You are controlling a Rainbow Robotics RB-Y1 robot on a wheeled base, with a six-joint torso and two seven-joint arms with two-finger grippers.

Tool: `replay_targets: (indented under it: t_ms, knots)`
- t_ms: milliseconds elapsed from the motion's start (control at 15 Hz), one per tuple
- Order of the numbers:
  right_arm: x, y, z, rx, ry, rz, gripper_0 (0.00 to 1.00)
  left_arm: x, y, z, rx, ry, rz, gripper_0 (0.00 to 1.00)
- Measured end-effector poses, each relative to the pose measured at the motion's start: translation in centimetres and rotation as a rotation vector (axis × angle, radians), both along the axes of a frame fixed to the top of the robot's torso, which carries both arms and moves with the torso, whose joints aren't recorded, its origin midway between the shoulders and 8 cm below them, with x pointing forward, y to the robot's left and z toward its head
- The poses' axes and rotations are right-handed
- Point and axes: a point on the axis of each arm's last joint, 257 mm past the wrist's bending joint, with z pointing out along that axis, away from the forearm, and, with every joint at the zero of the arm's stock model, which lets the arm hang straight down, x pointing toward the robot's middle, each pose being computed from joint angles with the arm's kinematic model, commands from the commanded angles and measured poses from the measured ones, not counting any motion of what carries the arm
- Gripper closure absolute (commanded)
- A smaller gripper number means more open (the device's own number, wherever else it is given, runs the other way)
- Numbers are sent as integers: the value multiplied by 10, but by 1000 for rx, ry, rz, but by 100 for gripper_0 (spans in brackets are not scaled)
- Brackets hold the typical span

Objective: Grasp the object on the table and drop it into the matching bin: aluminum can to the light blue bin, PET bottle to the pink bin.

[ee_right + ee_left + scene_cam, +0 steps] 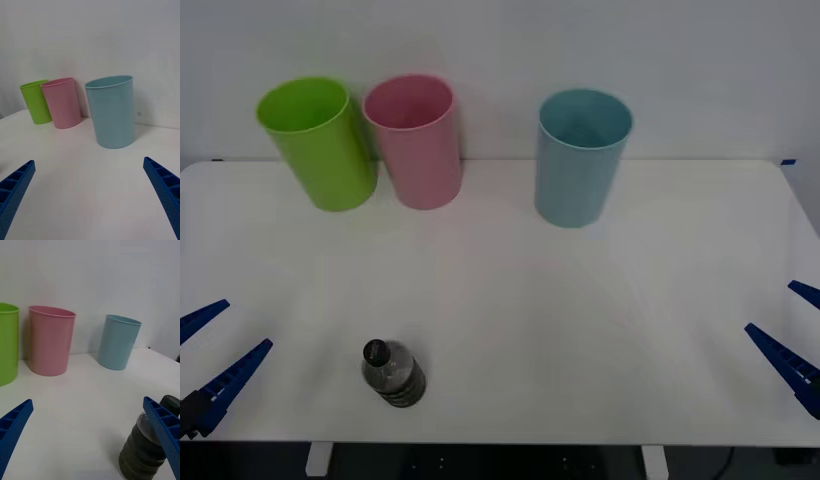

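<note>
A small PET bottle (392,373) with a black cap and dark greyish body stands upright near the front left of the white table (510,300). The left wrist view has this bottle (144,448) close by, partly behind one finger. My left gripper (208,358) is open at the table's front left edge, to the left of the bottle and apart from it. My right gripper (792,332) hangs open at the front right edge with nothing in it. The pink bin (416,140) and the light blue bin (580,156) stand at the back.
A lime green bin (320,142) stands beside the pink bin at the back left. A white wall rises right behind the bins. Bare tabletop stretches between the bottle and the bins.
</note>
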Motion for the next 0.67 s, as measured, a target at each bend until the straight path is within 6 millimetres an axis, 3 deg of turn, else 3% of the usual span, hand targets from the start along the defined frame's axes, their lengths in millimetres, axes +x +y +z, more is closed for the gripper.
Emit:
replay_targets:
  t_ms: [667]
  knots:
    - [0,0,0,0,0,0,0,-6,-13,-27,191,35,-101,0]
